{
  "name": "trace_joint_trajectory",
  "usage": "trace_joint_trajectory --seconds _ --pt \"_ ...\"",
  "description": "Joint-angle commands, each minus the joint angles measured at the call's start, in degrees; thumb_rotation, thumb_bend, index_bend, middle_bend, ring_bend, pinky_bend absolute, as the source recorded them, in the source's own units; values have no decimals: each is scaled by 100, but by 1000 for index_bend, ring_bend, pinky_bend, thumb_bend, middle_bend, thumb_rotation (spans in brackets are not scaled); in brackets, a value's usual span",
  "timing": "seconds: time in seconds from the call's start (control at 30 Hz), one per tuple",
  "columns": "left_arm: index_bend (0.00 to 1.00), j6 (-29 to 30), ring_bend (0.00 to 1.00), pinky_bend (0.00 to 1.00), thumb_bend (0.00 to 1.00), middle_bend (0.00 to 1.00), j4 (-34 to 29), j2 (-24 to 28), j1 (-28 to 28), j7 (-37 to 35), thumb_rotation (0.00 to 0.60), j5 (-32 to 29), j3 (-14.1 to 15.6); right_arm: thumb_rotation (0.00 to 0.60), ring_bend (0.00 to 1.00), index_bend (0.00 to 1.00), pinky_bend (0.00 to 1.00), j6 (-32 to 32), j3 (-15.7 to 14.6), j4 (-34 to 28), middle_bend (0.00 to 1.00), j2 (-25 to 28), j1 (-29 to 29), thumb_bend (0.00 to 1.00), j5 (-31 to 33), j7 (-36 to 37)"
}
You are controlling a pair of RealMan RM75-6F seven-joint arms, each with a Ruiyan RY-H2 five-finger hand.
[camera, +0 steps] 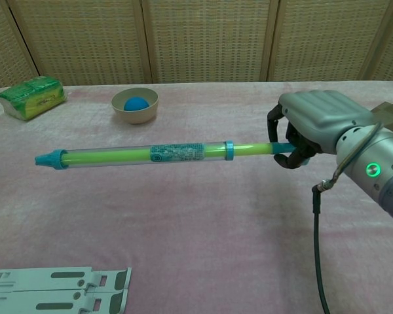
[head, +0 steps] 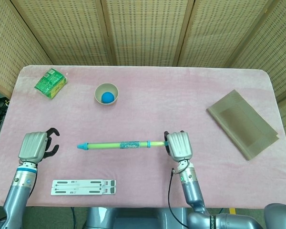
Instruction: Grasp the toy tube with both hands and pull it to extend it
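The toy tube [head: 120,144] lay with its long axis parallel to the front edge of the tabletop [head: 148,105], roughly midway between the left and right edges and nearer the front edge than the back. The chest view showed it raised clear of the cloth, close to level, with no support other than the right hand [head: 179,146].

The right hand gripped the thin teal rod end of the tube, fingers [camera: 276,127] curled around it from above and the thumb closing from below. The clear sleeve with its printed label and teal collar sat just left of that grip, untouched by the hand.

The left hand [head: 34,146] was near the front-left corner of the tabletop, held nothing, and was apart from the tube. Its fingers appeared partly curled with a gap between them and the thumb, though the head view was too small to fix the exact opening, and the chest view showed only a dark fingertip at its left margin.

The controlling relation was this: the capped teal tip [head: 81,146] of the tube pointed directly toward the left hand, and lay to that hand's right, on roughly the same line as the tube axis. The left hand was the nearer hand to that free end. Judged from this layout, the grasp by both hands was half made; the extending pull was not yet possible until the left hand closed on the sleeve near the tip.
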Motion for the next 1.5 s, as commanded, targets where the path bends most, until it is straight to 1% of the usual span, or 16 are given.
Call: trace_joint_trajectory --seconds 0.03,0.2,0.67,0.8,1.0,1.2,1.5 --pt "387 -335 805 718 338 893 -261 -12 -297 394 600 -578 -76 600 1000 823 634 8 15 60 1000 -51 47 607 47 -16" --pt "375 -333 805 718 265 893 -437 -61 -490 606 600 -980 -97 600 1000 823 634 27 12 138 1000 -137 128 607 135 -61" --pt "374 -198 805 717 264 893 -368 -399 -879 856 600 -1362 -43 600 1000 823 634 148 -67 140 1000 -273 235 610 242 -133" --pt "374 -197 805 718 265 893 -392 -489 -994 930 600 -1478 -34 600 1000 823 649 194 -80 103 1000 -280 252 610 253 -161" --pt "373 -191 805 718 265 893 -498 -527 -1094 1006 600 -1603 70 600 1000 823 649 247 -81 59 1000 -273 278 610 287 -202" --pt "373 -124 805 717 265 893 -565 -539 -1128 1025 600 -1587 166 600 1000 823 649 267 -99 48 1000 -269 284 610 328 -195" --pt "386 -90 805 718 271 893 -233 -821 -1303 1118 600 -1800 229 600 1000 823 650 319 -149 -53 1000 -275 310 609 309 -188"
